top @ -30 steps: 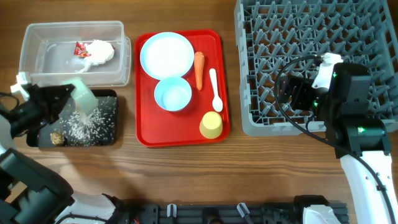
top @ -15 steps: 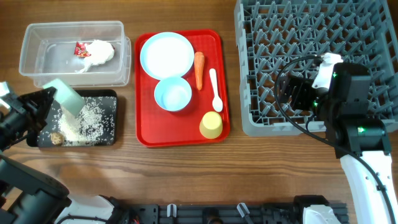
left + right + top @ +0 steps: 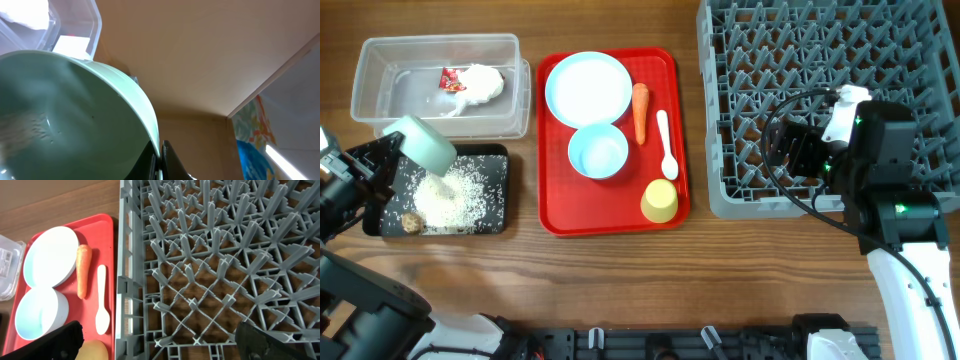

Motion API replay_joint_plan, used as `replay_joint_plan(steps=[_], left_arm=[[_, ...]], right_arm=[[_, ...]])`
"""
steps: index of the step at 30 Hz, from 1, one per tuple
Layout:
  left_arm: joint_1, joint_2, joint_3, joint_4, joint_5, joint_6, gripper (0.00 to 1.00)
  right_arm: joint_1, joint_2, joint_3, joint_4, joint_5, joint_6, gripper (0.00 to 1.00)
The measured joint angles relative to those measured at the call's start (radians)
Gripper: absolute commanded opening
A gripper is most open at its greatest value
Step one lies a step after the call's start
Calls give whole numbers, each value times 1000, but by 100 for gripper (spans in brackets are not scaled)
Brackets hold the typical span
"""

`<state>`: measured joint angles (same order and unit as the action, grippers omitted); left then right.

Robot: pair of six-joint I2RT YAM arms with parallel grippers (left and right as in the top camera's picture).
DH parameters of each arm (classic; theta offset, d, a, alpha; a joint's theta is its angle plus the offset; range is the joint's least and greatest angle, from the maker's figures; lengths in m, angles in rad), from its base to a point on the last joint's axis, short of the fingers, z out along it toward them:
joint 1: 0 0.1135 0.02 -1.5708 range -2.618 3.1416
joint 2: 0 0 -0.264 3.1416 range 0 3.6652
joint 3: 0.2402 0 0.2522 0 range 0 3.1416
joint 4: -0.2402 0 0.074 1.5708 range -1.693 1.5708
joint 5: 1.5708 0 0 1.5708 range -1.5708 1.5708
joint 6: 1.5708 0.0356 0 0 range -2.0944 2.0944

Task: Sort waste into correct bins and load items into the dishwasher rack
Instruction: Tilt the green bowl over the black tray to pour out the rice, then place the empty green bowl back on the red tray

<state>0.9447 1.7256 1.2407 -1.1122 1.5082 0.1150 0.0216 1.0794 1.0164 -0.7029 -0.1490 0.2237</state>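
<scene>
The left jaws clamp one mint cup (image 3: 420, 140), tipped over the one black tray (image 3: 503, 215) of rice (image 3: 445, 200); the right jaws stand wide apart above the one grey rack (image 3: 740, 190). Just beyond the black tray, one clear bin (image 3: 380, 55) holds a wrapper (image 3: 452, 80) and a white wad (image 3: 483, 83). One red tray (image 3: 552, 215) on the table (image 3: 620, 290) carries one plate (image 3: 587, 87), one bowl (image 3: 598, 152), one carrot (image 3: 640, 110), one spoon (image 3: 665, 143) and one yellow cup (image 3: 660, 201).
</scene>
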Motion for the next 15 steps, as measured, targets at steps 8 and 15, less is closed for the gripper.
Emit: replay_joint_plan(steps=[8, 15], left_arm=[[0, 2, 0, 45, 1, -15, 4], [0, 5, 0, 31, 3, -18, 4]], right_arm=[[0, 0, 0, 0, 0, 0, 100], [0, 0, 0, 0, 0, 0, 99]])
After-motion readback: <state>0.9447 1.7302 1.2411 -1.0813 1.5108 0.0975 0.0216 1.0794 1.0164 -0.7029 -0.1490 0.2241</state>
